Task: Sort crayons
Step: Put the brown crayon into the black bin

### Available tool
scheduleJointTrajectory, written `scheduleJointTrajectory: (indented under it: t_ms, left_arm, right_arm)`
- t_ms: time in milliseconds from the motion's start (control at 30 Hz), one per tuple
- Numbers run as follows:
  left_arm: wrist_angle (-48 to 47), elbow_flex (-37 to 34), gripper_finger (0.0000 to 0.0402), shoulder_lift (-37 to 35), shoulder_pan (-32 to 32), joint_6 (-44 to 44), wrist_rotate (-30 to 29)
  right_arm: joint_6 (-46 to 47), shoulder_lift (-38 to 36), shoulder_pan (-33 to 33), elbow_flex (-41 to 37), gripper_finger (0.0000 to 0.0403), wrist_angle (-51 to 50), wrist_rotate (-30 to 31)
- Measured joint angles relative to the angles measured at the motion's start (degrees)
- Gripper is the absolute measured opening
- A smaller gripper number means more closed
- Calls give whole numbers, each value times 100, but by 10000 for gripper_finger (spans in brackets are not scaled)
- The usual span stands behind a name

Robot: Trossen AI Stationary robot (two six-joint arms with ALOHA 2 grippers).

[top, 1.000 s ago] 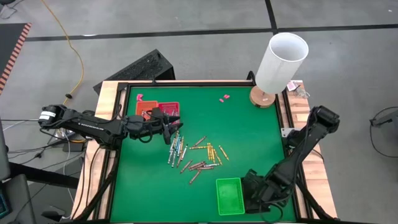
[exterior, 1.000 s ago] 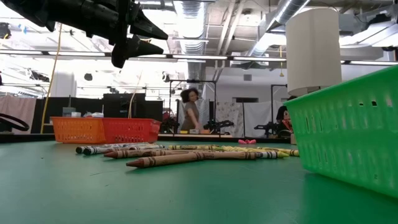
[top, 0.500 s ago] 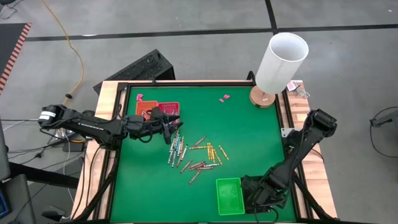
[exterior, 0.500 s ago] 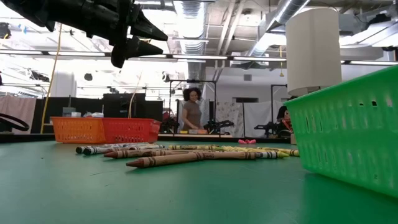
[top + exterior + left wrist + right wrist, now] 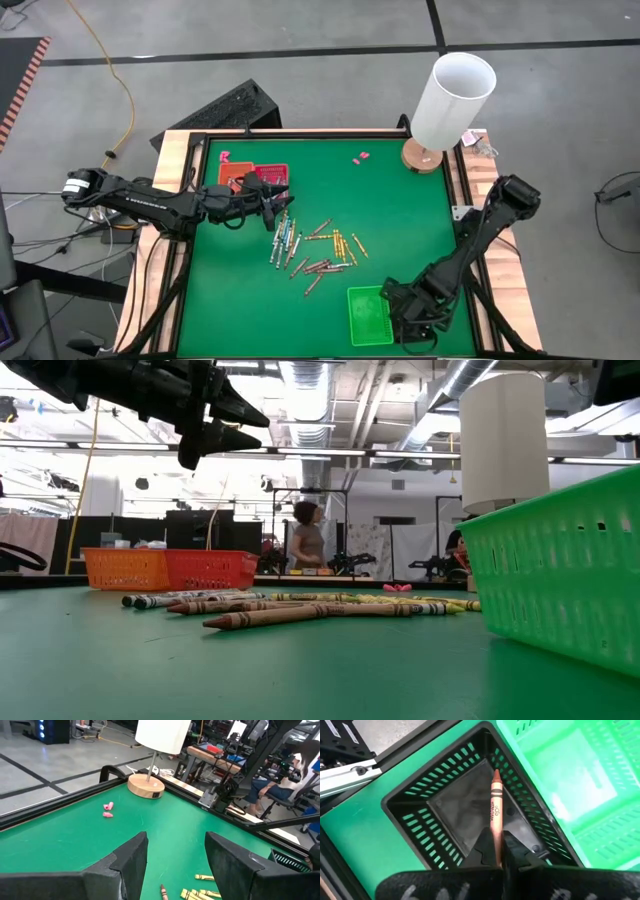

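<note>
Right tool (image 5: 496, 851), fingers pinched on a brown-red crayon (image 5: 494, 807), hangs over the black basket (image 5: 415, 805) at the table's near right corner, just beside the green basket (image 5: 368, 314). Over the last sec the right arm has barely moved, the tool staying above the black basket; the crayon's tip points down into it, not yet let go. Judgement: drop-off is imminent, w/ the pinch needing only to loosen for this one to count as sorted. Left tool (image 5: 175, 865), fingers half open & empty, hasn't budged: it hovers above the table (image 5: 400, 215) by the red-orange basket (image 5: 262, 178), near the far left end of the loose crayons (image 5: 312, 248). That pile, grey-blue, yellow & brown-red sticks mid-table, looks unchanged, so most of the sorting remains. Lamp (image 5: 450, 100) stands at the far right corner; pink scraps (image 5: 360, 157) lie near it.
</note>
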Motion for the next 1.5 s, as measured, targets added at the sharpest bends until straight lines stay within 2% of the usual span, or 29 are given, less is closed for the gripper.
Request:
scheduleJointTrajectory:
  t_ms: [300, 567, 767, 900, 1100, 1500]
  left_arm:
    - [-2, 0, 187, 0, 0, -2, 0]
    - [0, 0, 187, 0, 0, -2, 0]
    - [0, 0, 187, 0, 0, -23, 0]
    - [0, 0, 187, 0, 0, -54, 0]
    - [0, 0, 187, 0, 0, -59, 8]
    - [-466, 0, 187, 0, 0, -56, 459]
  right_arm:
    - [195, 0, -9, 0, 12, -9, 14]
    - [354, 0, -7, 0, 73, -22, 15]
    - [359, 0, -7, 0, 101, -19, 17]
    - [471, -4, -7, 0, 102, -19, 337]
    - [1231, -161, -260, 0, 101, -61, 901]
    - [2308, -721, -980, 0, 101, -151, 917]
